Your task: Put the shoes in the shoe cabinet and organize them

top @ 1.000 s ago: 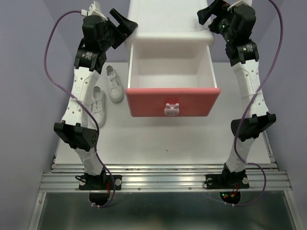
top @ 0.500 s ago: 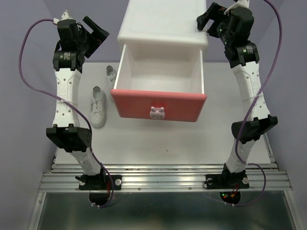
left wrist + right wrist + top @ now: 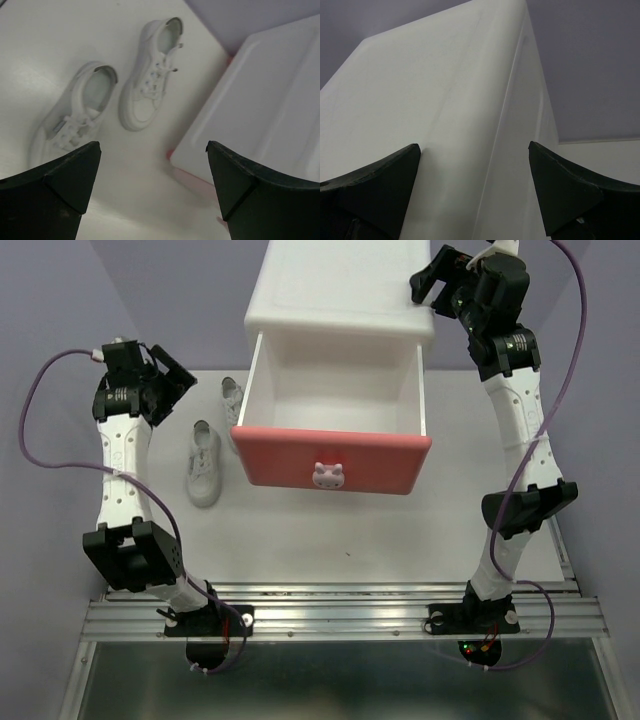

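Note:
The white shoe cabinet (image 3: 340, 290) stands at the back with its darker pink drawer (image 3: 333, 458) pulled open and empty, a bunny knob (image 3: 329, 475) on its front. Two white sneakers lie left of it: one (image 3: 204, 463) fully shown, the other (image 3: 231, 398) partly hidden by the drawer. Both show in the left wrist view (image 3: 75, 112) (image 3: 150, 82). My left gripper (image 3: 172, 380) is open, above and left of the sneakers. My right gripper (image 3: 430, 280) is open at the cabinet's top right corner (image 3: 470, 100). The orange pair is out of view.
The white table (image 3: 330, 540) runs in front of the drawer. Purple walls stand at the left, right and back. A metal rail (image 3: 340, 605) holds the arm bases at the near edge.
The cabinet with its open drawer shifted left a second ago and has stayed since. My left gripper has swung left and down, away from the cabinet's top left corner. The right arm has barely moved.

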Robot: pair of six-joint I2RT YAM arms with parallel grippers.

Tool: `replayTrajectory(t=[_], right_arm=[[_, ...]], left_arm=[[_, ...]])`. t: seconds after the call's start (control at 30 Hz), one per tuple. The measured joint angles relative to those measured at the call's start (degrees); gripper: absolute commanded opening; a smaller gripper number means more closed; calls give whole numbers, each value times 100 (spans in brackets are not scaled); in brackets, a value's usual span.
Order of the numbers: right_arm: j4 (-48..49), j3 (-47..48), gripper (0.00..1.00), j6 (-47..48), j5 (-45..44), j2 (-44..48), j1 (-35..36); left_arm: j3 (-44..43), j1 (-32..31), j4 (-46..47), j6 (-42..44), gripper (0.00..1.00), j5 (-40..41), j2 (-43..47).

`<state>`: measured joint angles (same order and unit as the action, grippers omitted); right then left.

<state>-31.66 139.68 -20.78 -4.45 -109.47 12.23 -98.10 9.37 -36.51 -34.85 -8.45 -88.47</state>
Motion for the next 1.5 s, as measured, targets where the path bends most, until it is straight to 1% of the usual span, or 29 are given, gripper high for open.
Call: replayTrajectory(t=[0.1,0.2,0.4,0.53,0.57,0.7,0.8,0.83,0.87,0.9,0.93,0.97,1.0,1.17,1.33,1.43,1.5], right_arm=[[-44,55,93,-33,52,-33,-15],[-52,52,93,-61,79,-35,-15],[-63,46,94,-66,107,-35,-15],[-74,46,94,-68,107,-35,-15],[-74,46,94,-68,107,-35,-15],[-83,48,94,-68,116,-35,-15],[-90,48,94,-68,122,-35,-15],[-92,48,94,-68,122,-35,-15],[-92,48,94,-68,122,-35,-15],[-92,48,94,-68,125,-35,-15],[-92,48,94,-72,127,-35,-15],[-94,48,94,-81,125,-35,-15],[-98,48,94,-98,127,-35,-15],[-114,31,94,-175,146,-22,-17],[-35,-184,94,-289,162,96,-15],[52,-332,96,-302,179,181,-15],[74,-393,96,-302,188,221,-15]], left_arm=[[793,319,63,262,99,66,111],[1419,387,68,466,98,44,-68],[1604,348,177,817,97,-133,-817],[1602,345,350,1071,96,-83,-994],[1606,345,407,1108,94,-81,-1043],[1788,321,717,1233,91,-184,-1241],[1882,236,800,1268,81,-170,-1478],[1884,146,804,1287,75,-133,-1637],[1884,72,824,1311,55,-79,-1757],[1884,2,824,1331,45,42,-1849],[1884,-35,811,1373,20,162,-1886],[1880,-63,804,1340,3,264,-1915],[1829,-74,769,1309,0,372,-1915],[1314,-114,306,1150,0,975,-1912],[503,-118,-164,1073,0,1187,-1768],[-356,-125,-435,1051,0,1106,-1556],[-1261,-127,-546,1043,0,925,-1458]])
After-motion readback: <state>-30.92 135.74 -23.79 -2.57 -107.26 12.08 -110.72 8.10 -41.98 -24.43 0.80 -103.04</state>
